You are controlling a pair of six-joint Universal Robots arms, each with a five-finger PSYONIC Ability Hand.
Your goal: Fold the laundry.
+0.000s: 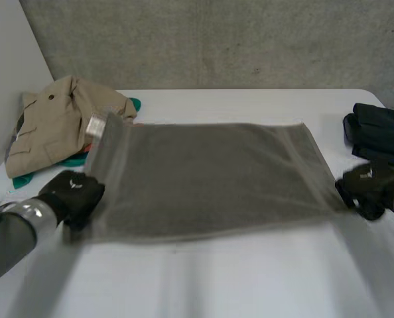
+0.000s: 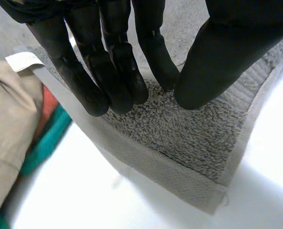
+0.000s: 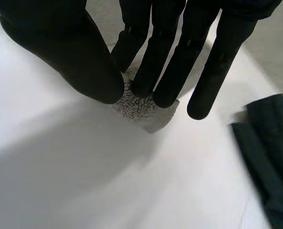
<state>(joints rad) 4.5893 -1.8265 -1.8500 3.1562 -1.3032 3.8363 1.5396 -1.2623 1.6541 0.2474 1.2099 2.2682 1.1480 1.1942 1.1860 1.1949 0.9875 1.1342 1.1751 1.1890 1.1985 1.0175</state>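
While the grey towel (image 1: 217, 175) lies spread, left hand (image 1: 74, 195) pinches its near-left corner, right hand (image 1: 369, 187) its near-right corner.

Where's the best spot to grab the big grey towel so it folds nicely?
At its two near corners, coming from the robot's side of the table. The towel lies spread out and wide, so one hand per corner should keep the edge straight. The left hand and right hand each pinch a near corner between thumb and fingers.
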